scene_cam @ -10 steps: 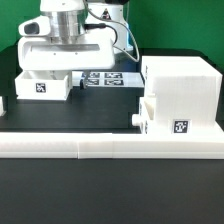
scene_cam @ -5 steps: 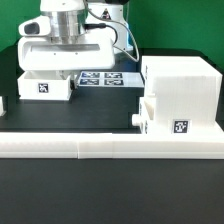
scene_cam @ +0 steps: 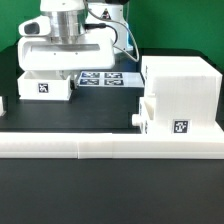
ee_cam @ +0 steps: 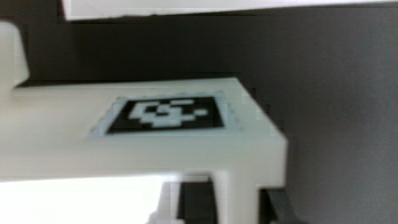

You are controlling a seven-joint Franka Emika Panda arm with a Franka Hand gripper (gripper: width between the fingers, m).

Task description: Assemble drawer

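A small white drawer tray (scene_cam: pixel 45 87) with a square tag stands at the exterior view's left. My gripper (scene_cam: pixel 53 70) is at its right end, fingers down around its right wall. In the wrist view the tray's tagged face (ee_cam: pixel 166 113) fills the middle. My gripper (ee_cam: pixel 235 205) has one dark finger (ee_cam: pixel 196 205) on each side of a thin white tray wall, pressed against it. The large boxy casing (scene_cam: pixel 182 82) stands at the exterior view's right. A second tray (scene_cam: pixel 168 118) with a knob (scene_cam: pixel 137 118) sits partly in its lower opening.
The marker board (scene_cam: pixel 105 78) lies flat between the gripped tray and the casing. The long low white border wall (scene_cam: pixel 100 146) runs along the front. Another white part (scene_cam: pixel 2 105) shows at the exterior view's left edge.
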